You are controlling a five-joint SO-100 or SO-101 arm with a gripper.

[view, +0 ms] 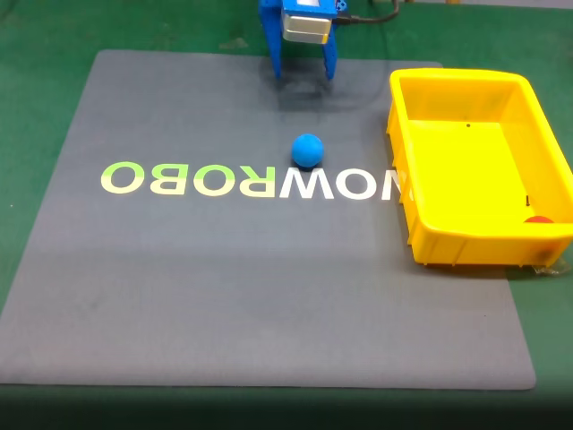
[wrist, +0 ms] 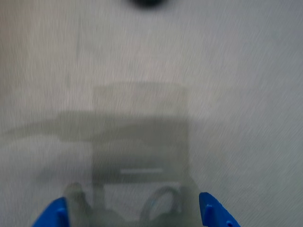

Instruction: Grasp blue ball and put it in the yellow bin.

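your gripper (view: pixel 304 70) hangs over the mat's (view: pixel 224 296) far edge, fingers apart and empty. the ball (view: pixel 307 150) sits loose mid-mat, near the bin (view: pixel 421 228). bring the fingers down either side of it, centred, before closing, or it'll likely roll away.

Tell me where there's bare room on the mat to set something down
The gray mat is bare below the lettering, and at upper left beside the gripper. It is crowded between the gripper and the blue ball, and along the yellow bin on the right.
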